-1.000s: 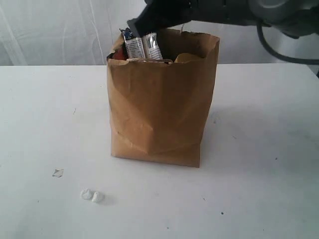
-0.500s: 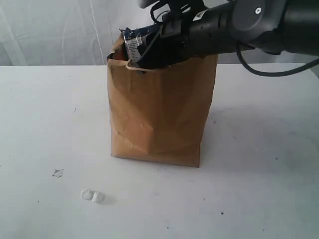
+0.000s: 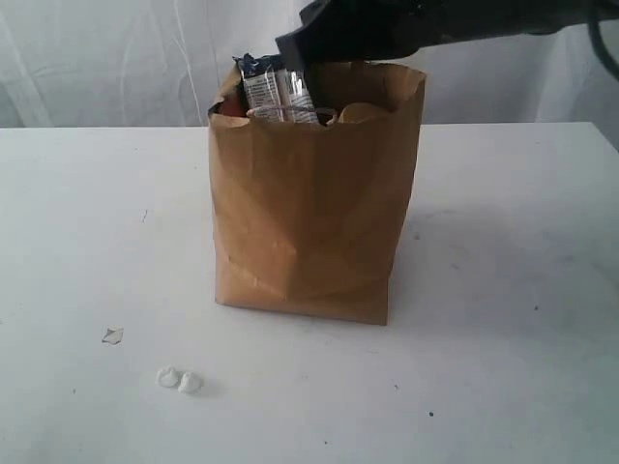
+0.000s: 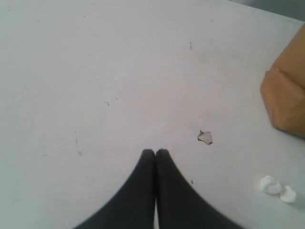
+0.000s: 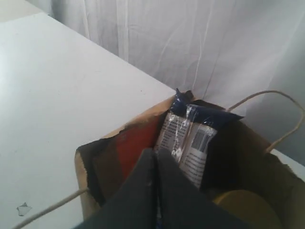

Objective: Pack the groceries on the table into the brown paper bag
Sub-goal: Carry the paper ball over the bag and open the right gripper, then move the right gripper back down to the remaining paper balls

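Observation:
The brown paper bag (image 3: pixel 309 213) stands upright in the middle of the white table (image 3: pixel 87 242). The long blue-white packet (image 3: pixel 276 89) sticks up out of its mouth, also seen in the right wrist view as the packet (image 5: pixel 190 140). Beside it in the bag are the pouch's orange-red label (image 5: pixel 129 147) and a tan lid (image 5: pixel 243 210). My right gripper (image 5: pixel 155 151) is shut and empty, just above the bag's mouth, close to the packet. My left gripper (image 4: pixel 156 151) is shut over bare table, off to the side of the bag's corner (image 4: pixel 286 98). The other groceries are hidden.
A small paper scrap (image 3: pixel 112 335) and two white lumps (image 3: pixel 180 380) lie on the table to the front left of the bag. The bag's twisted handles (image 5: pixel 267 98) stick up at its rim. A white curtain (image 3: pixel 116 58) hangs behind the table.
The right arm was down across the bag's mouth against the packet half a second ago; it has now lifted clear above the rim. The packet stands upright in the bag as before.

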{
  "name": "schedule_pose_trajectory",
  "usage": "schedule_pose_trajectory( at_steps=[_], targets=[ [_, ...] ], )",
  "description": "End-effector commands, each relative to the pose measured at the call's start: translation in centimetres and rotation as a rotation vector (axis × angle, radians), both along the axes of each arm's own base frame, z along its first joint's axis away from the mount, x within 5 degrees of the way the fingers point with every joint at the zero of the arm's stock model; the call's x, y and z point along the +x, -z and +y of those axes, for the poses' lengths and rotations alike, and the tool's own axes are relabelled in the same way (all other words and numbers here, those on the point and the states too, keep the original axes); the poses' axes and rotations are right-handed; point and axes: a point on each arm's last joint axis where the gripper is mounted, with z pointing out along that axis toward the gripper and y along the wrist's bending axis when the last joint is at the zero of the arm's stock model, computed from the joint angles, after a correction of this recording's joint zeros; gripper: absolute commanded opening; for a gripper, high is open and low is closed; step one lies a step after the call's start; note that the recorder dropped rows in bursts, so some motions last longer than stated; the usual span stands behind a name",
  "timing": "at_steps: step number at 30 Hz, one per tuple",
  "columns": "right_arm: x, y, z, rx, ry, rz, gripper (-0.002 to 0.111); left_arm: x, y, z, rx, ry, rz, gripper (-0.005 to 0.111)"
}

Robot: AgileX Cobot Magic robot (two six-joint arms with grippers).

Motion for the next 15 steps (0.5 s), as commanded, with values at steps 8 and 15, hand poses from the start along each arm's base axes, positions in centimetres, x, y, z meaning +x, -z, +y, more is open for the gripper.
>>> schedule_pose_trajectory(
  at_steps=[8,15],
  targets=[
    [-0.1,0.1,-2.6,-0.112,0.069,0.067,0.000,0.0,0.0,-0.1,-0.014,0.003,-0.004,0.000],
    [-1.8,-1.3,-3.4,-0.115,0.047,0.048,0.000,0.0,0.0,-0.1,-0.014,0.003,-0.004,0.000]
  ],
)
